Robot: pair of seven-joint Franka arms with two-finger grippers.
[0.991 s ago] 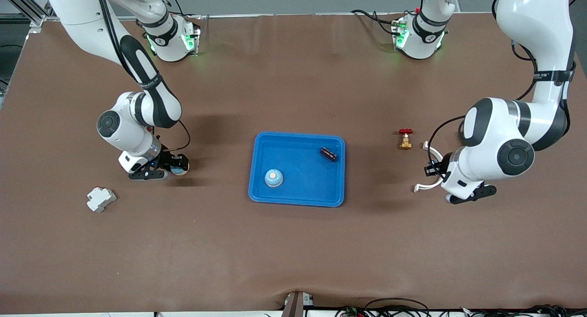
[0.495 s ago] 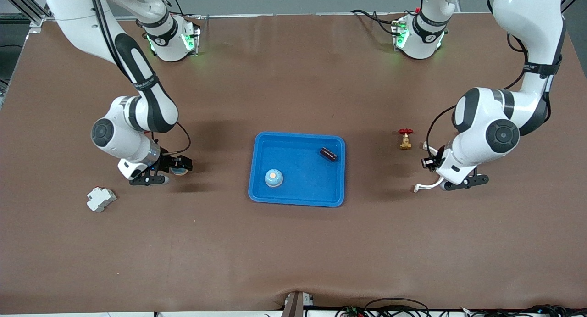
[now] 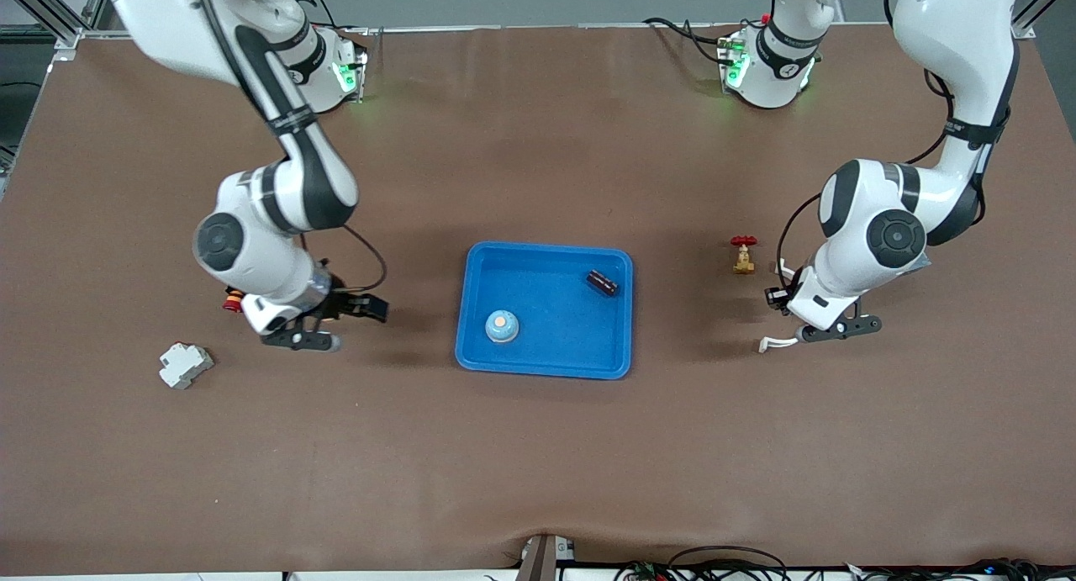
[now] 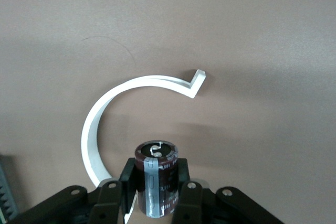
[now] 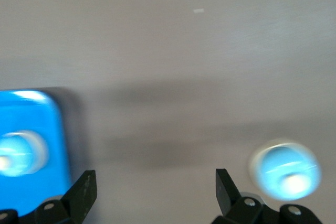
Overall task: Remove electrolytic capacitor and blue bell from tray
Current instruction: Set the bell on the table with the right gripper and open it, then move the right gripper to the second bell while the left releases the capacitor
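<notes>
The held capacitor (image 4: 156, 163), a dark can with a grey stripe, stands upright between the fingers of the left gripper (image 4: 157, 184), which are clamped on its sides. Only the left wrist view shows this grip. In the front view the left gripper (image 3: 828, 330) hangs low over the table toward the left arm's end, and the can itself is hidden under the wrist. Just beside it on the table lies a white curved clip (image 4: 105, 124), which shows in the front view as a small white hook (image 3: 773, 343).

The right gripper (image 5: 155, 192) has its fingers wide apart with nothing between them. The right wrist view shows a loose bell (image 5: 285, 170), blue and blurred, on the bare table just outside one finger. In the front view the right gripper (image 3: 340, 324) is over the table between the blue tray (image 3: 479, 312) and a white plastic part (image 3: 186, 365), and the loose bell cannot be made out under it.

The tray sits mid-table, well apart from both grippers. It holds a tray bell (image 3: 501, 326) near its corner toward the right arm and nearer the front camera. It also holds a tray capacitor (image 3: 602, 282), lying on its side near the farther corner toward the left arm.

A small brass valve with a red handle (image 3: 743, 255) stands between the tray and the left gripper. A small red thing (image 3: 230, 301) peeks out beside the right arm's wrist.
</notes>
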